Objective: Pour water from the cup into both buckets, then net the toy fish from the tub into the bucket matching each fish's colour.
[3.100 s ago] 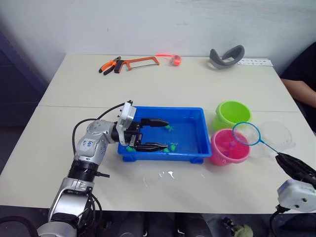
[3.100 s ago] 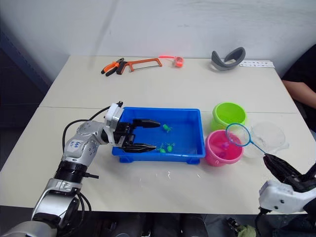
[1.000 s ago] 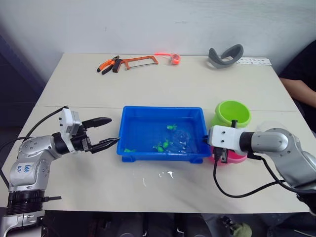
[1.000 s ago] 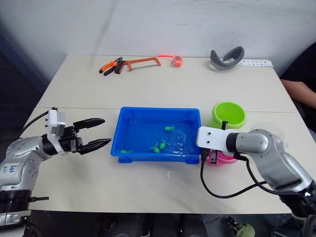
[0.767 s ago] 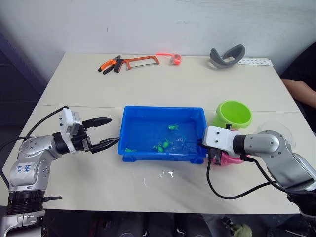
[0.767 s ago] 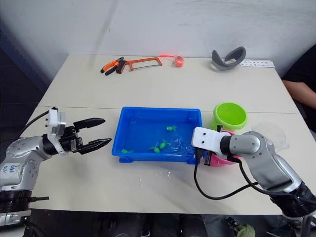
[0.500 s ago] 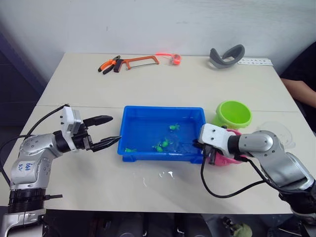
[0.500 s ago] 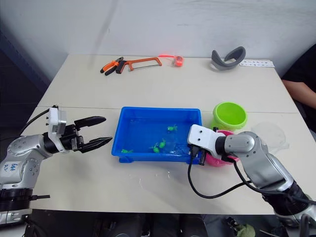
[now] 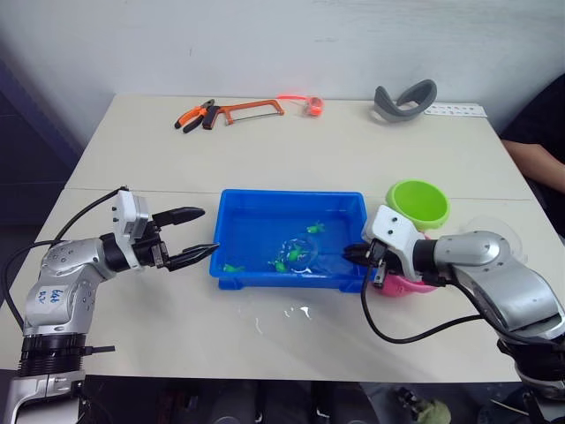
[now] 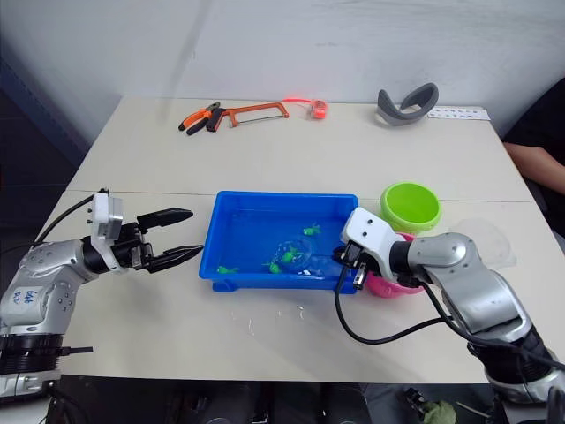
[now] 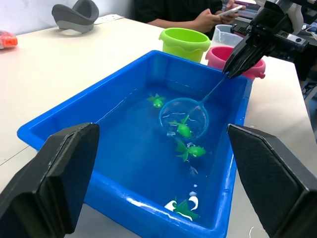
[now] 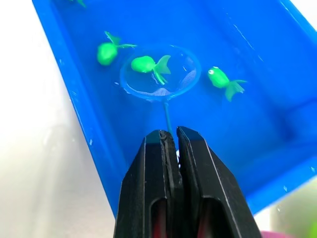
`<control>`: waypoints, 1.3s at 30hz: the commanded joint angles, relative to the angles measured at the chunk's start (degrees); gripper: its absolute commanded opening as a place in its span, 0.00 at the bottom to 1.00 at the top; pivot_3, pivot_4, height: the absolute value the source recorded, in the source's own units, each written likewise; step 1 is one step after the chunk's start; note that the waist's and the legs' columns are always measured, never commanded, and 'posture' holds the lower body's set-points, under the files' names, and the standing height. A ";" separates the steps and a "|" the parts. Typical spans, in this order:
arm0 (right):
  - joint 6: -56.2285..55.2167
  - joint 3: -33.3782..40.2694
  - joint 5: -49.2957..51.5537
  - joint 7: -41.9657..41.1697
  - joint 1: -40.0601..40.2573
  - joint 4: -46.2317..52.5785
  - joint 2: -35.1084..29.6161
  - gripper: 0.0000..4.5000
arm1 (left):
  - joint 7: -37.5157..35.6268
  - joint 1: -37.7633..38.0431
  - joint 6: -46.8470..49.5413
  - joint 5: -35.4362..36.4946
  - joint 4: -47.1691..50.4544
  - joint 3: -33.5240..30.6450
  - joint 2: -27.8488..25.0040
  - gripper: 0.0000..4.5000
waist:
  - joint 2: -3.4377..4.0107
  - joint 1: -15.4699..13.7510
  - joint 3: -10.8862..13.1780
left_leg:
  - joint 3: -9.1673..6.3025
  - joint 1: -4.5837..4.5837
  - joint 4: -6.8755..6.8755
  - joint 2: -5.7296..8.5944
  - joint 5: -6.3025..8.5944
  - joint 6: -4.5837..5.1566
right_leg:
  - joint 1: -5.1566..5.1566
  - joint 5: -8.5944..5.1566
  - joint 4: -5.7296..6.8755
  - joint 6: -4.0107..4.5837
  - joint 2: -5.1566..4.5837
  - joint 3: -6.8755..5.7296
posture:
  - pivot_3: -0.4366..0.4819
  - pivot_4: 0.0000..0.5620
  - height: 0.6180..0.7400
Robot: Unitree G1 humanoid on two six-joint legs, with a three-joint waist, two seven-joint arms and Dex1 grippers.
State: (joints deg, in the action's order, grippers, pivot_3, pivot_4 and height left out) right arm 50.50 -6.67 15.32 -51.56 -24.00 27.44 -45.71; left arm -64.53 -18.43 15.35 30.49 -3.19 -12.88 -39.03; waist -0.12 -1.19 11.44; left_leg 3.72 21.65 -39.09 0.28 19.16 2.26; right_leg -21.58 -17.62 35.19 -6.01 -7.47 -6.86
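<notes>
Your net (image 12: 159, 73), a small blue-rimmed hoop of clear mesh on a thin blue handle, sits low in the water of the blue tub (image 9: 231, 265) with 1 green fish (image 12: 150, 65) lying inside the hoop and 2 more green fish just outside its rim. The handle runs straight back from the hoop to your right gripper (image 12: 171, 139), whose 2 black fingers are pinched tight on it at the tub's right end, next to the pink bucket (image 11: 219, 55) and near the green bucket (image 9: 418, 202). Your left gripper (image 9: 194, 233) hangs spread wide and empty just off the tub's left end, apart from the net.
</notes>
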 commanded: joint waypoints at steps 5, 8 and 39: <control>2.30 7.79 5.99 0.91 1.81 5.08 -0.66 0.00 | -1.50 -2.57 -2.20 0.25 -1.02 0.84 0.59 0.99 | 0.00 0.01 0.00 | 0.00 0.00 0.01 0.00 0.00 0.00 | 0.00 0.00 0.00 0.00 0.00 0.00 | 0.48 0.27 1.00; 3.92 13.42 9.70 1.42 3.43 6.82 -0.56 0.00 | -2.74 -3.96 -2.05 0.63 -1.19 1.74 0.72 0.99 | 0.00 -0.09 0.00 | 0.00 0.01 0.01 0.00 0.00 0.00 | 0.00 0.00 0.00 0.00 0.00 0.00 | 0.48 0.27 1.00; -58.51 34.46 -21.48 15.05 25.02 -19.85 -10.74 0.00 | 6.99 -17.12 10.91 2.05 3.16 13.37 15.35 0.99 | -0.01 -0.16 -0.01 | 0.22 -0.19 0.01 0.05 -0.12 -0.04 | 0.05 0.01 0.20 -0.03 0.31 0.26 | 0.48 0.27 1.00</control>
State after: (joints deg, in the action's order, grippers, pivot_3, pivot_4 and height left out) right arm -0.20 27.63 -0.89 -40.22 1.37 9.25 -54.24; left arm -57.67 -34.14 26.70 32.31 -0.71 0.76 -24.16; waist -0.13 -1.35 11.43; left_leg 3.94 21.46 -39.08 0.33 19.04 2.22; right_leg -21.53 -17.61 35.38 -6.03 -7.16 -6.60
